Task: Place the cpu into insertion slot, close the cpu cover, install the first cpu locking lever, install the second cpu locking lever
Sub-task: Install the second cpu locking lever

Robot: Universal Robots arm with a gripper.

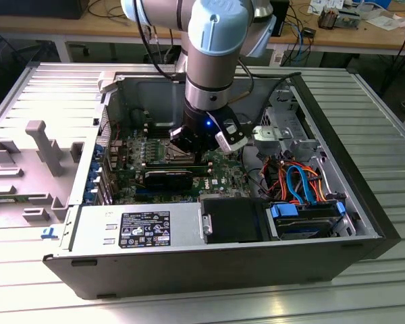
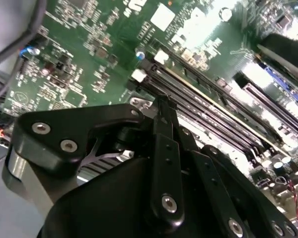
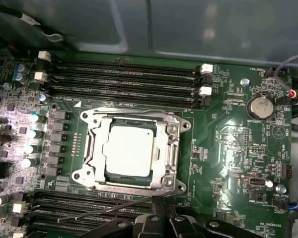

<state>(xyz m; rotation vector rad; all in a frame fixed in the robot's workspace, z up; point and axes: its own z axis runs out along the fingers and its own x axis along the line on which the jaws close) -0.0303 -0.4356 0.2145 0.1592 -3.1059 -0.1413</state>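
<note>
Black gripper linkages sit closest to the lens in both wrist views, and the fingers look drawn together into a narrow tip with nothing between them — closed and holding nothing, as far as the second wrist view shows. In the first wrist view that tip hangs just at 6 o'clock of the insertion slot, close above the long black memory slots that run beside the socket. At 9 o'clock of the socket stands a row of small capacitors. Inside the socket lies the cpu, flat and square, its pale metal top showing through the large opening of the cpu cover, which lies down over it. At 3 o'clock, well apart from the socket, a round coin battery sits on the green motherboard. In the exterior view the arm reaches down into the open computer case — gripper low over the board.
</note>
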